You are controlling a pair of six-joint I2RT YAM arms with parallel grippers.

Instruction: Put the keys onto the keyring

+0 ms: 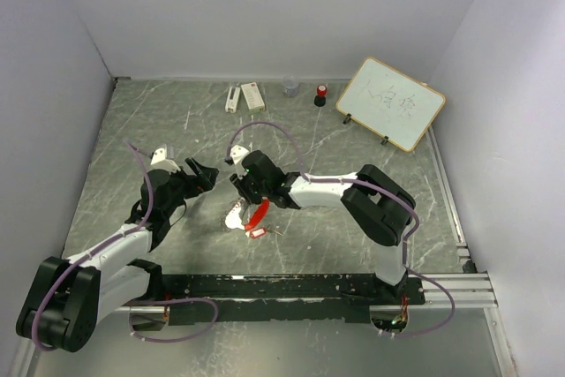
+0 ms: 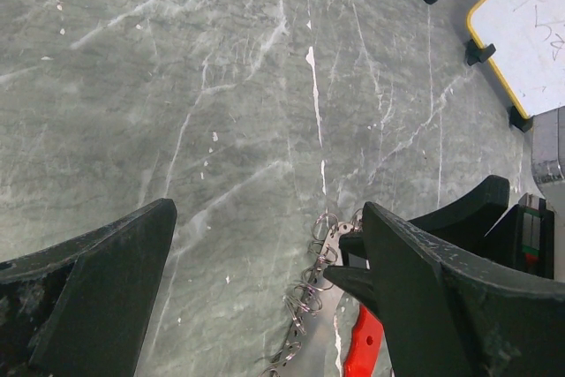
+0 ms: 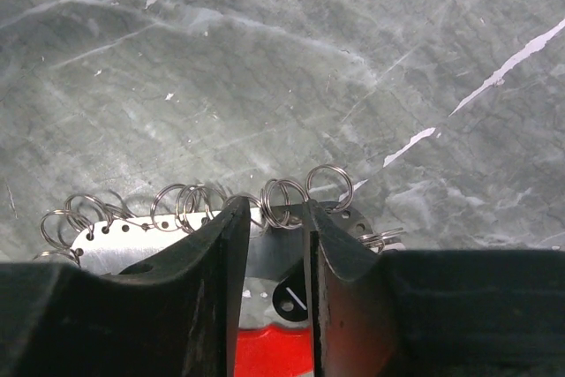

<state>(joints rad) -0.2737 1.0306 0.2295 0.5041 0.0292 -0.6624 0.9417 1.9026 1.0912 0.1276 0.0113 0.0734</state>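
On the grey marbled worktop (image 1: 150, 121), the left gripper (image 1: 205, 174) hangs with its fingers spread wide and nothing between them but bare stone. Just to its right lies the keyring (image 1: 235, 218), its pale curved piece resting on the worktop and fringed with a row of small silver rings (image 2: 307, 293) along one edge. The right gripper (image 3: 272, 209) is directly over that piece. Its fingers are drawn close with only a narrow slot left, and one of the little rings and the edge of the curved piece sit right at the tips. I cannot tell whether they are pinching anything. The red fob (image 1: 257, 213) slants down from under those fingers. Just in front of it, flat on the worktop, is the key with the red tag (image 1: 258, 233), apart from the ring. I cannot pick out the other key with certainty. Along the back wall stand two white blocks (image 1: 244, 96), a small clear cup (image 1: 290, 87), a red-capped black cylinder (image 1: 321, 94), and, furthest right, a tilted whiteboard (image 1: 391, 103).
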